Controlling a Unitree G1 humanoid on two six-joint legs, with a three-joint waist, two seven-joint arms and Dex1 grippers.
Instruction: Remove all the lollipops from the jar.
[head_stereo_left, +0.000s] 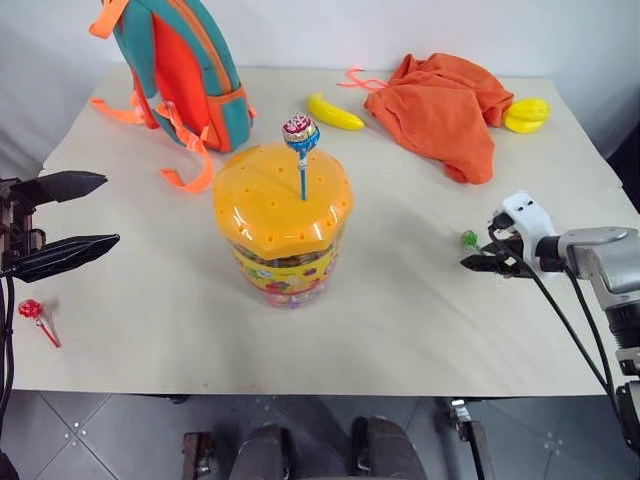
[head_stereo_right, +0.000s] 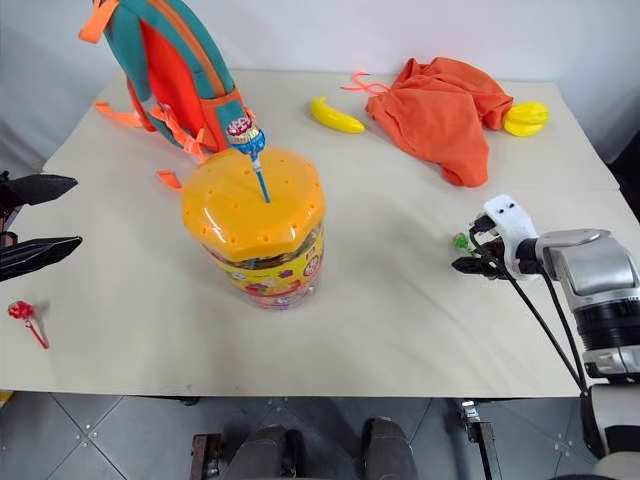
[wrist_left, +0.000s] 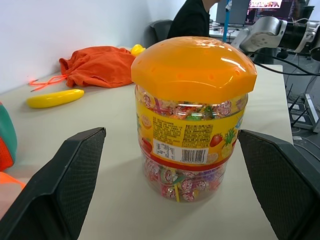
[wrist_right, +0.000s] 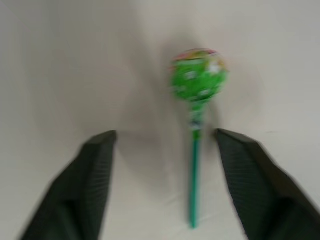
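The jar (head_stereo_left: 283, 230), a clear tub with a domed orange lid, stands mid-table. A blue lollipop (head_stereo_left: 300, 135) stands upright with its stick in one of the lid's holes. On the table at the right lies a green lollipop (head_stereo_left: 469, 239), and my right gripper (wrist_right: 165, 136) is open with the green lollipop (wrist_right: 198, 80) lying loose between its fingers. A red lollipop (head_stereo_left: 32, 310) lies near the table's left front corner. My left gripper (head_stereo_left: 62, 218) hangs open left of the jar (wrist_left: 192, 125), apart from it.
A teal and orange backpack (head_stereo_left: 180, 70) leans at the back left. A yellow banana (head_stereo_left: 335, 113), an orange cloth (head_stereo_left: 445, 105) and a yellow fruit (head_stereo_left: 527, 113) lie along the back. A person in black (wrist_left: 192, 20) sits beyond the table.
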